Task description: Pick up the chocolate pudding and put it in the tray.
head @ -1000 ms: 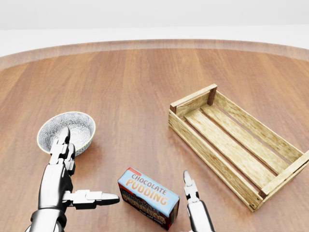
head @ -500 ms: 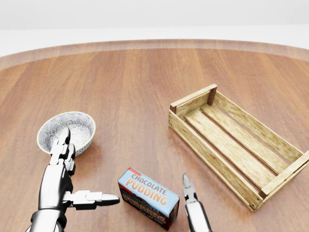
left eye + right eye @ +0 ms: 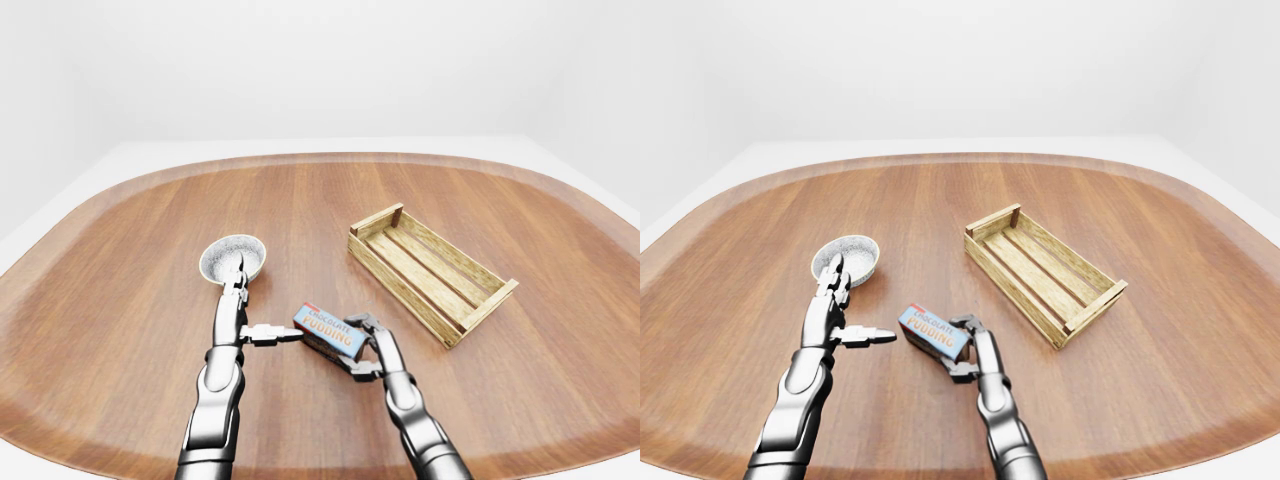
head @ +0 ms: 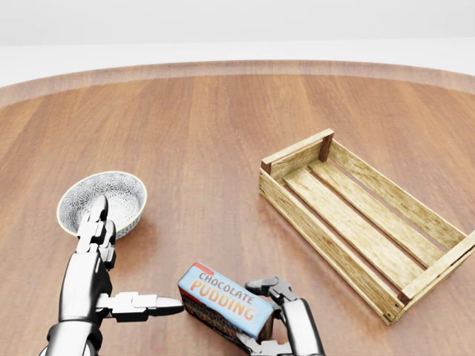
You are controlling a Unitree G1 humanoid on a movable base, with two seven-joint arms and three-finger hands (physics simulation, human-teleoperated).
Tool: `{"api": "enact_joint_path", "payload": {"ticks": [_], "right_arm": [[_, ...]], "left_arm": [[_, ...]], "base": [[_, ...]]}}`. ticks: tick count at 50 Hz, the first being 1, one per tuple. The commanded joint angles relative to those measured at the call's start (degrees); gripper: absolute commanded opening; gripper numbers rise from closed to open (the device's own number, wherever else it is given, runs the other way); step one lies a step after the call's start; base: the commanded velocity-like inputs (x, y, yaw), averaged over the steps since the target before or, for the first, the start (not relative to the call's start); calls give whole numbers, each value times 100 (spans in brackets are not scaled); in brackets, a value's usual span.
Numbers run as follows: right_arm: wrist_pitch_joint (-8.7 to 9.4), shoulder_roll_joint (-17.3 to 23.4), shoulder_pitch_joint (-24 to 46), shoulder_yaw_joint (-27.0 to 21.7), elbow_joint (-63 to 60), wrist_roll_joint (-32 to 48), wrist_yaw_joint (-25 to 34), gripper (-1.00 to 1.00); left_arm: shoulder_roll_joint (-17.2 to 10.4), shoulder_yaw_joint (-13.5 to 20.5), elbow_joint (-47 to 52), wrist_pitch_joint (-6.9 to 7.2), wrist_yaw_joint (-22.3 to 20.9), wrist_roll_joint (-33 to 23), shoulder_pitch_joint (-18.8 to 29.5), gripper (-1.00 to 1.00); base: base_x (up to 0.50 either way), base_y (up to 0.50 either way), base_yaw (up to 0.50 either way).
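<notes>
The chocolate pudding box [image 4: 223, 297], blue-topped with orange lettering, lies low in the head view, its right end slightly raised. My right gripper [image 4: 254, 314] is shut on that right end, with fingers [image 4: 269, 285] curled over the top edge and the thumb underneath. Just left of the box, my left gripper [image 4: 137, 254] is open: thumb pointing at the box without touching it, forefinger aimed up at the bowl. The wooden slatted tray [image 4: 319, 241] lies to the right of the box, with nothing in it.
A patterned grey bowl [image 4: 119, 194] stands at the left, just above my left hand. Everything rests on a wide round wooden table [image 4: 208, 141], whose rim curves across the top of the view.
My right hand's fingers have curled round the pudding box's right end. The box has shifted a little left and tilted. The left hand has stayed still.
</notes>
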State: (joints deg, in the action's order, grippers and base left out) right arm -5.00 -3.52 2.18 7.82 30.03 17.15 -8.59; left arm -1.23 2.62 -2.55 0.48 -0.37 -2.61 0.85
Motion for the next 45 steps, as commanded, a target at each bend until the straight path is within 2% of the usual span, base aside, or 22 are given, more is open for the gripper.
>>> {"api": "enact_joint_path", "payload": {"ticks": [1,14,16,19,23,24,28,45], "right_arm": [[0,-20,39,10,126,91,3,-100],[0,-19,9,-24,-56,40,-20,-100],[0,2,110,-58,224,25,-97,-100],[0,-16,-131,-14,-676,-68,99,-100],[0,12,-183,9,-908,-181,114,-100],[0,0,-355,48,-1566,-237,242,-100],[0,50,-488,94,-2327,-385,319,-100],[0,137,-505,63,-2985,-592,395,-100]], "left_arm": [[-15,-88,-93,82,-93,-63,3,100],[-14,-87,-93,85,-93,-63,2,100],[-14,-87,-92,86,-92,-64,2,100],[-15,-87,-93,84,-93,-63,2,100],[-14,-87,-93,84,-92,-62,2,100],[-14,-87,-92,86,-91,-64,2,100],[-15,-88,-93,83,-92,-64,3,100],[-14,-87,-92,85,-89,-62,2,100]], "base": [[0,0,0],[0,0,0],[0,0,0],[0,0,0],[0,0,0],[0,0,0],[0,0,0],[0,0,0]]}}
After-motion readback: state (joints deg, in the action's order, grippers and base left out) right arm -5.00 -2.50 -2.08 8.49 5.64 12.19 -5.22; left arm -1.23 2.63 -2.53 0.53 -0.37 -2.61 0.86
